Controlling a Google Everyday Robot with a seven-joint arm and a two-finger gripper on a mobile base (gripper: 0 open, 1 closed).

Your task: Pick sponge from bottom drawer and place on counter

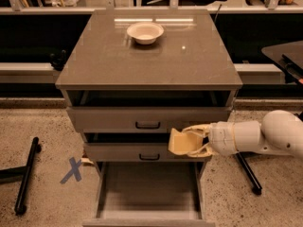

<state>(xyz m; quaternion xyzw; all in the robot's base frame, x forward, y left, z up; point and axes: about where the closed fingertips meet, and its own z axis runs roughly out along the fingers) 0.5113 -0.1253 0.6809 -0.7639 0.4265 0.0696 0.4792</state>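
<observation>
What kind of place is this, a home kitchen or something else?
Probably a robot test lab, not a home: a lone drawer cabinet on speckled floor, a blue tape X, and the gripper holding the sponge above the open bottom drawer.

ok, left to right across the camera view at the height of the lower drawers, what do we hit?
Black floor bar → blue X floor mark → tan-yellow wavy sponge, clamped in the tool in front of the grey middle drawer → white robot arm.
</observation>
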